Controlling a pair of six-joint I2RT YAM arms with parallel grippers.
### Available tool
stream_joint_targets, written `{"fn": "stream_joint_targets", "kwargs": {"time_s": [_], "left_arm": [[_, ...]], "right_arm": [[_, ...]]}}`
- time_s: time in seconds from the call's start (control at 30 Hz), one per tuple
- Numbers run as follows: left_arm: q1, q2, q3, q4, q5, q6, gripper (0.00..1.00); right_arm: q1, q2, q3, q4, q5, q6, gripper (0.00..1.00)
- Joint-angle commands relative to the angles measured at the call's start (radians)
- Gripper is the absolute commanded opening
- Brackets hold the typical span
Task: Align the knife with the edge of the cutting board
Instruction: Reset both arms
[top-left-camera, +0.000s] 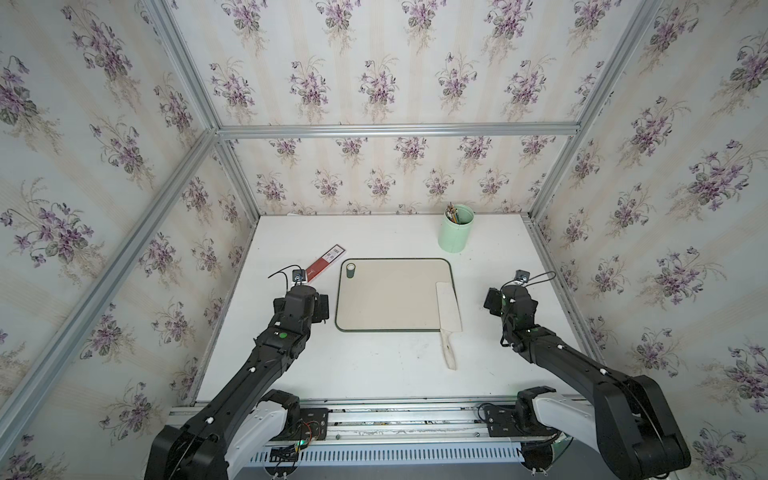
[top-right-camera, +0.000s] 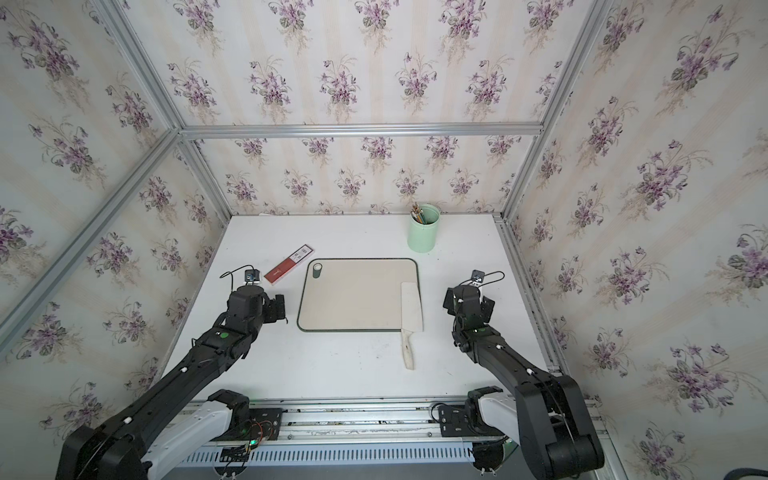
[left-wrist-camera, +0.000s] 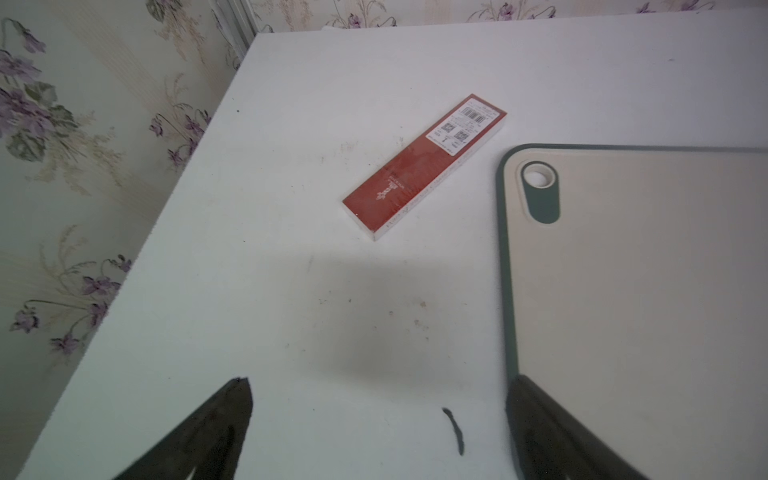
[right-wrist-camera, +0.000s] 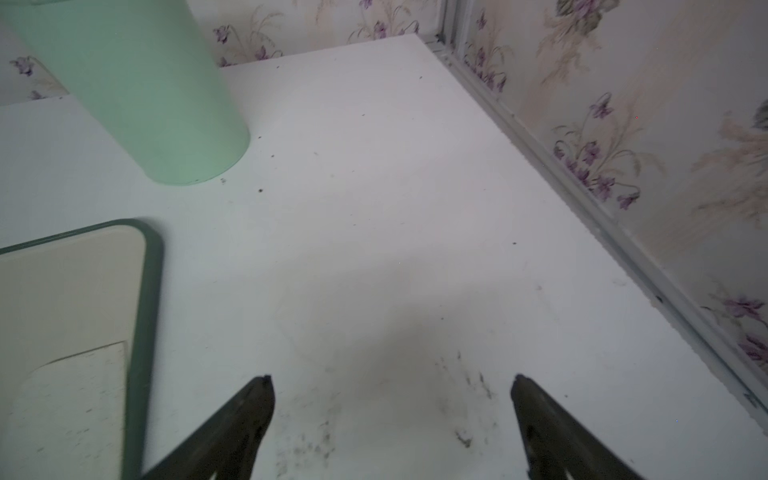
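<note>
The beige cutting board (top-left-camera: 390, 295) with a dark green rim lies flat mid-table in both top views; its green hole-tab (left-wrist-camera: 539, 191) is at the far left corner. The cream knife (top-left-camera: 448, 307) rests with its blade along the board's right edge, slightly over the rim, and its handle (top-left-camera: 449, 353) sticks off the near edge onto the table. My left gripper (left-wrist-camera: 380, 379) is open over bare table just left of the board. My right gripper (right-wrist-camera: 392, 377) is open over bare table right of the board, holding nothing. The blade's corner (right-wrist-camera: 70, 407) shows beside it.
A slim red-and-white flat box (top-left-camera: 326, 261) lies at an angle beyond the left gripper, close to the board's far left corner. A mint-green cup (top-left-camera: 456, 228) with pencils stands behind the board's far right corner. Papered walls with aluminium rails (right-wrist-camera: 582, 199) close in the table.
</note>
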Motion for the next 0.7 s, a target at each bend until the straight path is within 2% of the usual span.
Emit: {"fn": "stream_joint_targets", "kwargs": {"time_s": [0.0, 0.07, 0.1, 0.17, 0.23, 0.27, 0.3, 0.33, 0.4, 0.47, 0.53, 0.57, 0.6, 0.63, 0.67], "left_arm": [[0.027, 0.106, -0.090, 0.429, -0.108, 0.187, 0.99], [0.079, 0.226, -0.132, 0.664, -0.054, 0.231, 0.99], [0.093, 0.274, -0.123, 0.728, -0.051, 0.241, 0.99], [0.125, 0.350, -0.104, 0.825, 0.024, 0.277, 0.99], [0.208, 0.431, -0.090, 0.892, 0.200, 0.220, 1.00], [0.228, 0.496, -0.074, 0.902, 0.195, 0.199, 1.00], [0.238, 0.516, -0.077, 0.925, 0.229, 0.194, 1.00], [0.240, 0.520, -0.085, 0.935, 0.279, 0.212, 1.00], [0.231, 0.528, -0.112, 0.978, 0.489, 0.322, 1.00], [0.226, 0.547, -0.152, 1.082, 0.423, 0.294, 1.00], [0.226, 0.567, -0.098, 1.013, 0.336, 0.266, 1.00], [0.227, 0.556, -0.038, 0.874, 0.290, 0.235, 1.00], [0.230, 0.538, -0.030, 0.829, 0.302, 0.226, 0.99], [0.232, 0.542, -0.048, 0.876, 0.292, 0.228, 1.00], [0.231, 0.562, -0.051, 0.915, 0.281, 0.232, 0.99]], "right_arm": [[-0.023, 0.042, -0.057, 0.370, 0.052, -0.114, 0.94], [-0.032, 0.096, -0.064, 0.501, 0.072, -0.135, 0.96], [-0.047, 0.124, -0.073, 0.581, 0.062, -0.141, 0.96], [-0.060, 0.167, -0.103, 0.743, 0.048, -0.157, 0.95], [-0.097, 0.248, -0.195, 1.041, -0.048, -0.135, 0.92], [-0.105, 0.318, -0.225, 1.181, -0.064, -0.147, 0.91], [-0.098, 0.333, -0.250, 1.243, -0.105, -0.173, 0.89], [-0.098, 0.316, -0.250, 1.197, -0.162, -0.181, 0.87], [-0.098, 0.375, -0.245, 1.240, -0.194, -0.192, 0.85], [-0.098, 0.455, -0.240, 1.353, -0.170, -0.204, 0.87], [-0.106, 0.358, -0.160, 1.069, -0.164, -0.161, 0.87], [-0.119, 0.388, -0.122, 1.024, -0.195, -0.163, 0.85], [-0.120, 0.413, -0.101, 1.038, -0.207, -0.181, 0.87], [-0.119, 0.379, -0.068, 0.913, -0.214, -0.169, 0.90], [-0.121, 0.379, -0.073, 0.901, -0.217, -0.167, 0.91]]}}
